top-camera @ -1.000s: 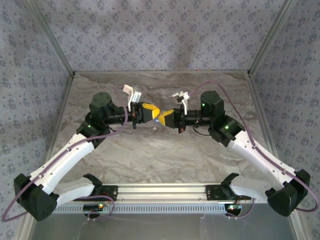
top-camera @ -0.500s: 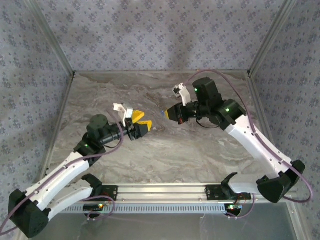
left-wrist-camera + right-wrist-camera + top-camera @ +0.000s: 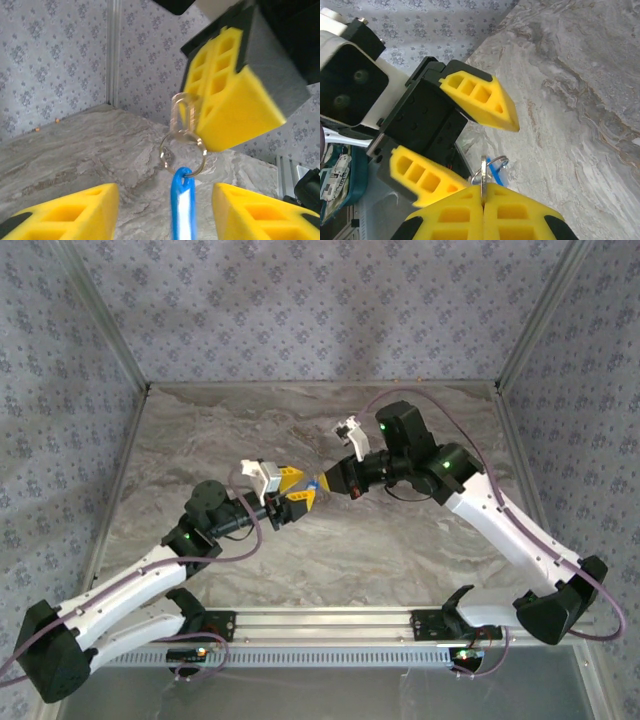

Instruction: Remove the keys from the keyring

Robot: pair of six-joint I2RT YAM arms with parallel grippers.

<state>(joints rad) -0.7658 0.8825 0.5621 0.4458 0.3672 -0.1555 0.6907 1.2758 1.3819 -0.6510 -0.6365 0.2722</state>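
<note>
Right gripper (image 3: 483, 190) clamped on the keyring (image 3: 163, 152), from which the blue keys (image 3: 182, 210) hang above the marbled table (image 3: 75, 145), between the parted fingers of the left gripper (image 3: 166, 192), touching neither.

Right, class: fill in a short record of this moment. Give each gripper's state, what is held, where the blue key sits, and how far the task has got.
right gripper: shut, its yellow pads pinching the keyring
left gripper: open, one pad on each side of the blue key, touching neither key nor ring
blue key: threaded on the keyring, lying between the left gripper's pads
table: grey marbled surface beneath both arms
task status: key not yet off the keyring
</note>
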